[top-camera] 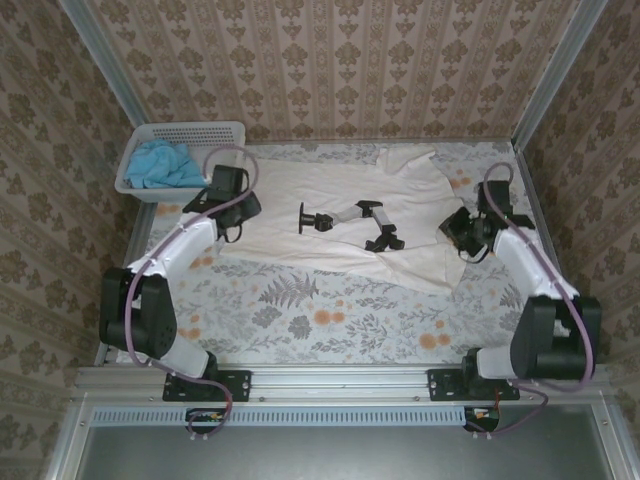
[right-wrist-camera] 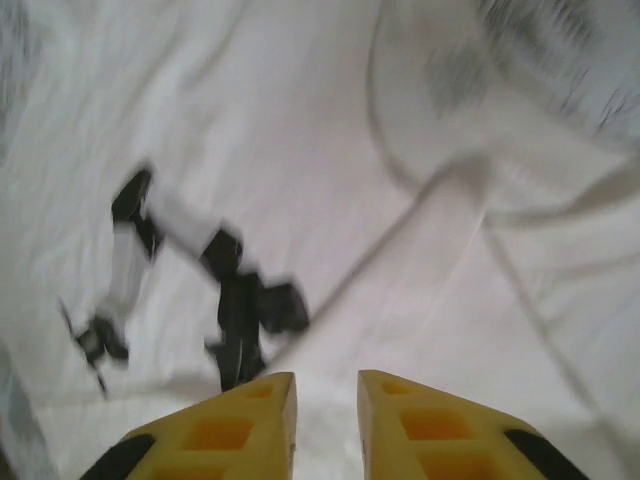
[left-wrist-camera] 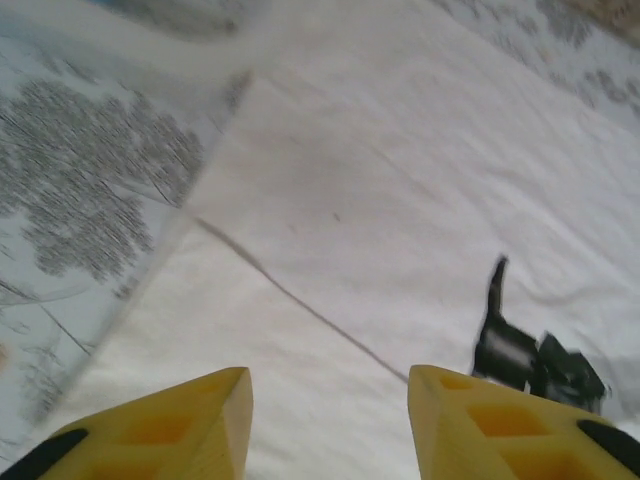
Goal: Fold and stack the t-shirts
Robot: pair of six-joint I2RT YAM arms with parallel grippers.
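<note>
Item one: large cream-white short-sleeved cloth t-shirt (top-camera: 330,250), spread flat across the middle of the floral-patterned table (top-camera: 330,320), reaching toward its far edge. It bore a black-and-white arm-shaped mark (top-camera: 350,220) near its centre.

Item two: smaller sky-blue cloth t-shirt (top-camera: 165,165), bunched inside the white perforated plastic basket (top-camera: 190,130) at the table's far left corner.

Left gripper (left-wrist-camera: 328,385): over the cream shirt's left border, yellow fingers (left-wrist-camera: 200,420) well apart, gripping nothing.

Right gripper (right-wrist-camera: 326,385): over the shirt's right side, fingers narrowly parted, no cloth visibly pinched.
</note>
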